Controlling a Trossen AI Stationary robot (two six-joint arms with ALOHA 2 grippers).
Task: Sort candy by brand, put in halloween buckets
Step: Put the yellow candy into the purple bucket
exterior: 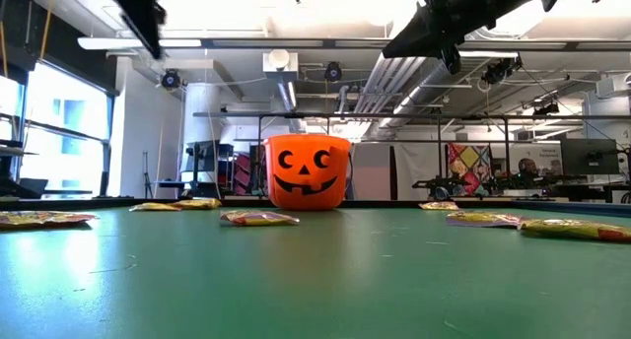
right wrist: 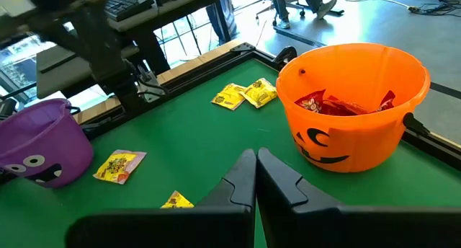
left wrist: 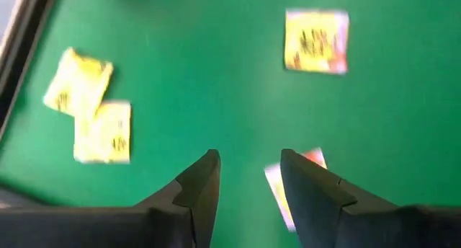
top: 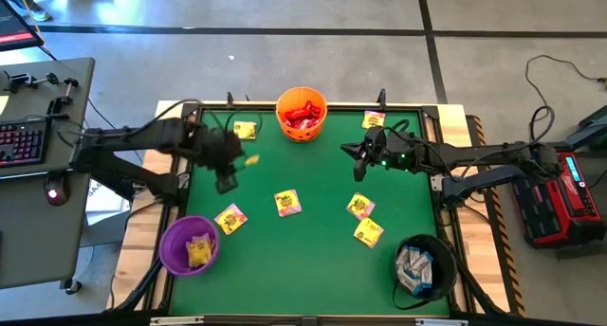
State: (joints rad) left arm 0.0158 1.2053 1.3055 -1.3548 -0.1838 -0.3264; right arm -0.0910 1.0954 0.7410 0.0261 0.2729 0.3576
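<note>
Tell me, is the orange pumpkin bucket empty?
No. Seen from the right wrist, the orange bucket holds several red candy packets lying inside it.

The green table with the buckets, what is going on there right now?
Two robot arms are sorting candy. The left gripper hangs open and empty over the mat; the right gripper is shut and empty. Red packets fill the orange bucket, yellow ones lie in the purple bucket, white-blue in the black bucket. Several yellow packets remain loose.
</note>
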